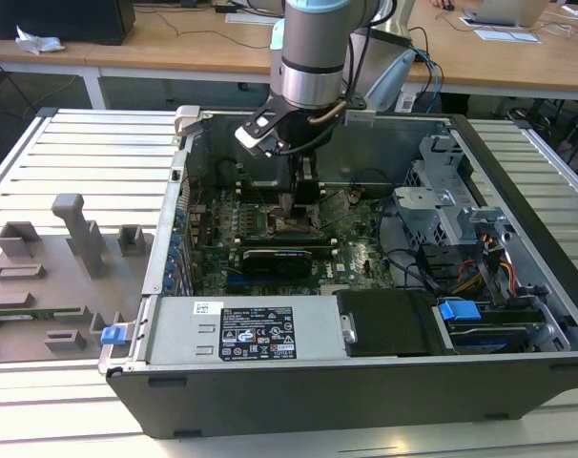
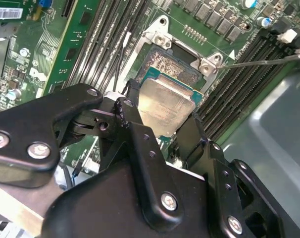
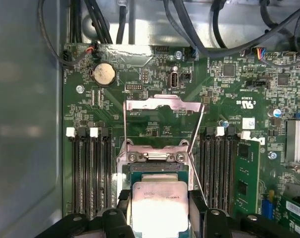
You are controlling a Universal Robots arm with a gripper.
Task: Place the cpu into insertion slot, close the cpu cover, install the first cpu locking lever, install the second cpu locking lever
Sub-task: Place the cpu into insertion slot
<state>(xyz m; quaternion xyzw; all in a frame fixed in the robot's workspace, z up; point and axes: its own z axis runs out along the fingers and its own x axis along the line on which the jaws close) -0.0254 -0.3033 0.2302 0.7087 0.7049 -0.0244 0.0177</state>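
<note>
I have the gripper (image 1: 299,198) down inside the open case (image 1: 518,377), over the middle of the board (image 1: 361,258), which lies in the far half of the case, toward the exterior view's left. The power supply (image 1: 241,329) sits along the near wall and the drive cage (image 1: 442,191) is on the exterior view's right.

In the second wrist view the fingers (image 2: 132,119) are closed on the cpu (image 2: 167,105), one on each of two opposite edges, with its silver top facing up. The cpu hangs over the slot (image 2: 172,69) and covers part of it. The rest of the contact field is bare beyond the chip's edge. I can't tell whether the chip touches the slot or sits just above it.

In the first wrist view the cover (image 3: 162,104) stands swung up at one edge of the slot, and the board shows through its cut-out centre. A thin lever (image 2: 259,60) runs out from the slot's corner over the memory slots (image 2: 239,84).
</note>
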